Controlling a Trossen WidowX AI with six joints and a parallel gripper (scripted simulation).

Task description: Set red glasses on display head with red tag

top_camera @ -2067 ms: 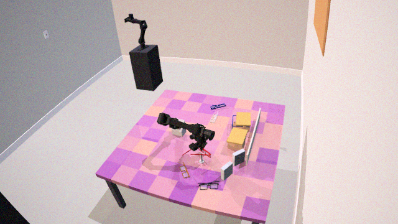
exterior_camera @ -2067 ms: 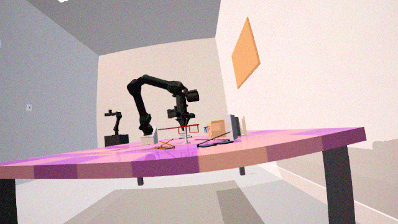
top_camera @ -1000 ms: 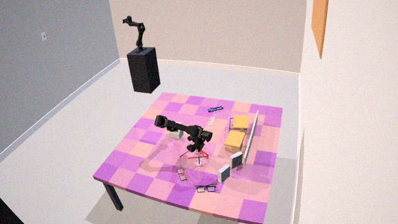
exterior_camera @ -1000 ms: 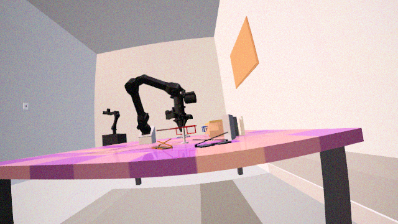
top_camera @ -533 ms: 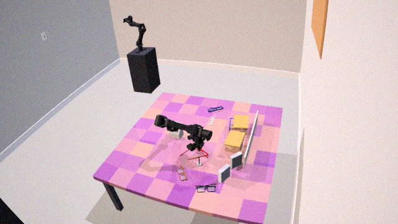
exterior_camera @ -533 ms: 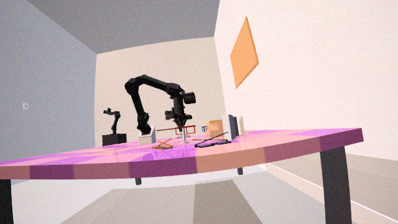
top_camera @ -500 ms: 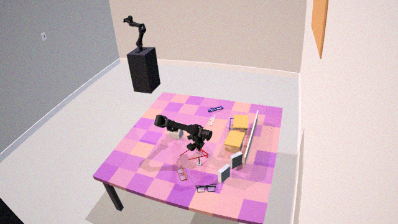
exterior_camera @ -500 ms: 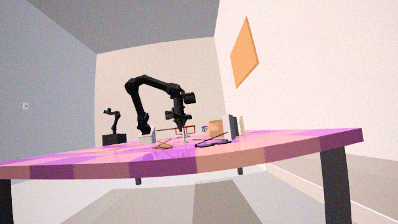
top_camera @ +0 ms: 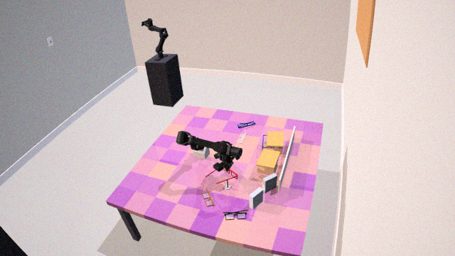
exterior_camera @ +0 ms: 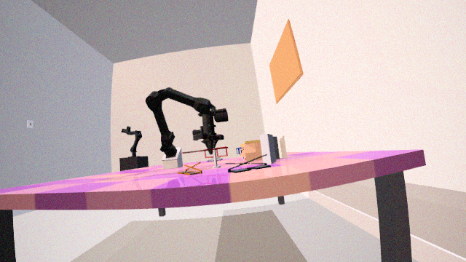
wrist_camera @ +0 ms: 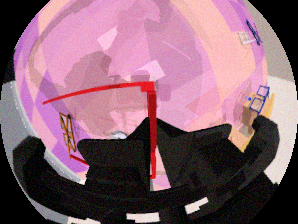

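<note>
My gripper (top_camera: 224, 167) (exterior_camera: 213, 147) (wrist_camera: 149, 120) is shut on the red glasses (top_camera: 232, 174) (exterior_camera: 219, 152) (wrist_camera: 152, 123) and holds them just above a small metal stand (top_camera: 227, 186) (exterior_camera: 216, 162) near the table's middle. The temples are open; one red temple (wrist_camera: 93, 90) points away to the left. Two orange-topped block heads stand to the right, a near head (top_camera: 268, 158) (exterior_camera: 253, 151) and a far head (top_camera: 275, 139). A blue tag (top_camera: 264, 141) (exterior_camera: 239, 150) stands by the far head. I cannot make out a red tag.
Orange glasses (top_camera: 207, 198) (exterior_camera: 189, 169) and black glasses (top_camera: 235, 215) (exterior_camera: 249, 167) lie near the front. Blue glasses (top_camera: 246, 124) and pale glasses (top_camera: 242, 137) lie at the back. A white panel (top_camera: 287, 156) and two grey cards (top_camera: 269, 182) (top_camera: 256, 198) stand beside the heads.
</note>
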